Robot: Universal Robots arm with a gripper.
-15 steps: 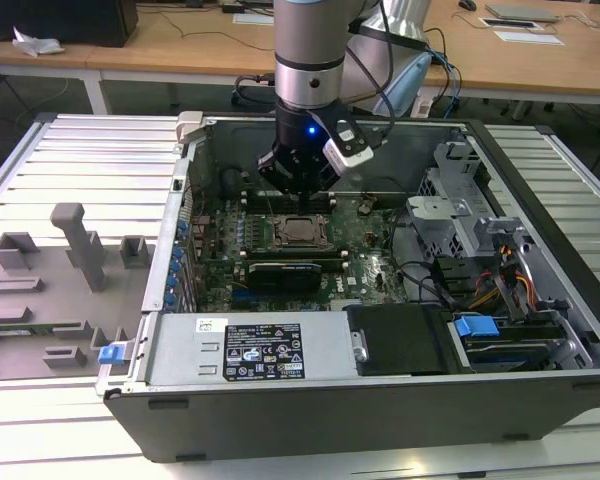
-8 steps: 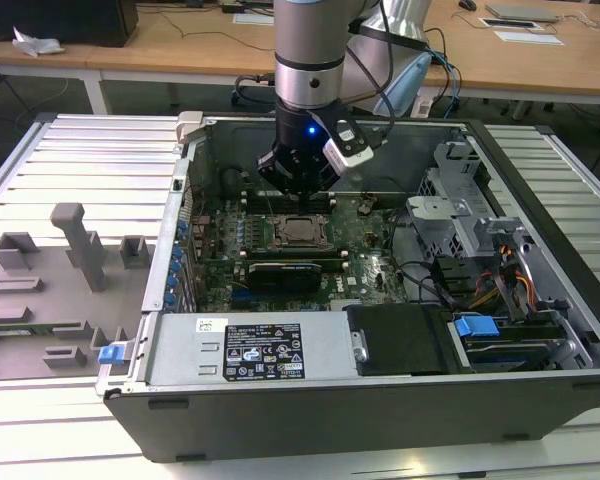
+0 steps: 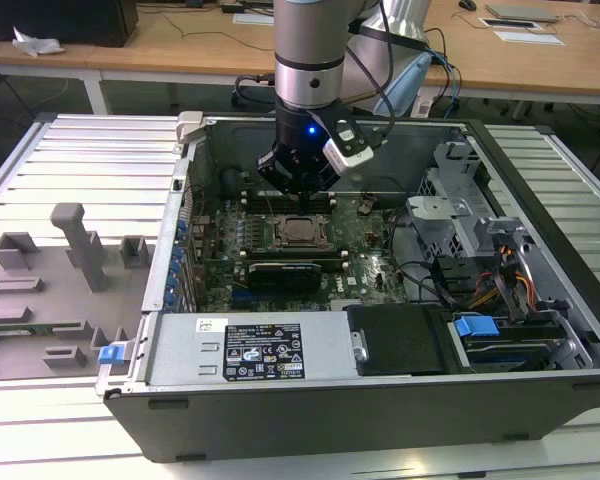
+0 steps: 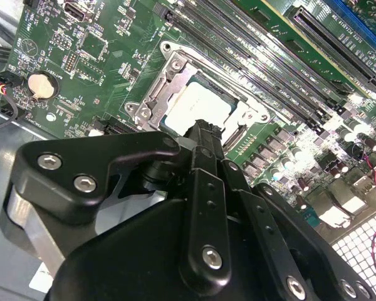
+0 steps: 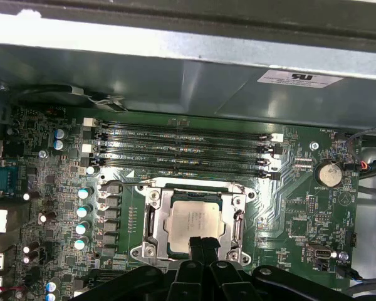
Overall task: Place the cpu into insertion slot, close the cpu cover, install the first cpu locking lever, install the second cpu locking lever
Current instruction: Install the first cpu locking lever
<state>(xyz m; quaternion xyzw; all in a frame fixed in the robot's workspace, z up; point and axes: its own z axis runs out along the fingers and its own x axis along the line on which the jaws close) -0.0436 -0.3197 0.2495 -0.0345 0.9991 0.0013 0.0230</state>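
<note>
Cpu (image 5: 194, 219), a small flat square chip with a pale silver top, sits in the dark, metal-rimmed insertion slot (image 5: 142, 253). I judge the thin silvery cpu cover (image 5: 191, 188) is already down around it. My black gripper (image 5: 203, 243) hovers over the chip's edge with its fingers pinched together and empty. The locking stage looks to be in hand, and it calls for a precise, steady push.

Cpu (image 5: 193, 216) in slot (image 5: 188, 187), on board (image 5: 301, 219) inside case (image 3: 380, 410). Memory slots (image 5: 182, 150) just beside slot; card (image 3: 285, 272) on slot's opposite side. Gripper (image 5: 202, 243) above cpu's edge.
</note>
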